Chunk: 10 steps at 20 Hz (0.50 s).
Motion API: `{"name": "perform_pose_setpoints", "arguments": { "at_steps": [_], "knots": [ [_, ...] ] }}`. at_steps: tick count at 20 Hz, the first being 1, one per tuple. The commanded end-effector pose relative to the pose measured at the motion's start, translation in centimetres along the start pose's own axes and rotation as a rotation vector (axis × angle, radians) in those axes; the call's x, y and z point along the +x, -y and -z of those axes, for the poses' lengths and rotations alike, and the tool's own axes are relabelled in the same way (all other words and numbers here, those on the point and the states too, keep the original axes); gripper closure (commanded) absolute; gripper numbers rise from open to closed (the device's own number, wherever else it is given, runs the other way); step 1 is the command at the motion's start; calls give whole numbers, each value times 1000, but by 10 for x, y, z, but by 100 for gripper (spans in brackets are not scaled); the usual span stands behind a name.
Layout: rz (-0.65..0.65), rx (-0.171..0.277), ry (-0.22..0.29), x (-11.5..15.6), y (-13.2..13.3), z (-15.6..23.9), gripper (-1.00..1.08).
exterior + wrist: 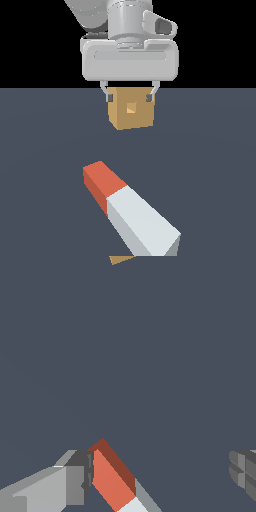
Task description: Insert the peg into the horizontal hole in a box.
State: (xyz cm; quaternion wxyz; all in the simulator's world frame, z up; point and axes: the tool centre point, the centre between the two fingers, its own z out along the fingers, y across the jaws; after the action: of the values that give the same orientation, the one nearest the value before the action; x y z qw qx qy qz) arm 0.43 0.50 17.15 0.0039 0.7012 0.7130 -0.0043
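The peg (pixel 131 210) is lying flat on the dark tabletop (pixel 45 150), toward the near edge in the exterior view, its red-orange end pointing away and slightly toward that view's left, its white length running off toward the near right. Nothing is holding it. The gripper (pixel 130 95) is hanging above the surface with its jaws spread wide and empty; in the wrist view one finger (pixel 75 481) is sitting just beside the peg's red end, the other well apart, so I judge it is lining up for a grasp. Farther back, the box (pixel 131 109) is resting near the far edge, its hole (pixel 131 107) facing us and showing nothing inside.
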Motion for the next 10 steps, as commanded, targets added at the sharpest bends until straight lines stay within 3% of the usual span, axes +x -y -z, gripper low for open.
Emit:
{"name": "perform_pose_setpoints", "arguments": {
  "at_steps": [1, 10],
  "knots": [
    [0, 0, 0, 0, 0, 0, -92],
    [37, 0, -1, -10, 3, -6, -92]
  ]
}}
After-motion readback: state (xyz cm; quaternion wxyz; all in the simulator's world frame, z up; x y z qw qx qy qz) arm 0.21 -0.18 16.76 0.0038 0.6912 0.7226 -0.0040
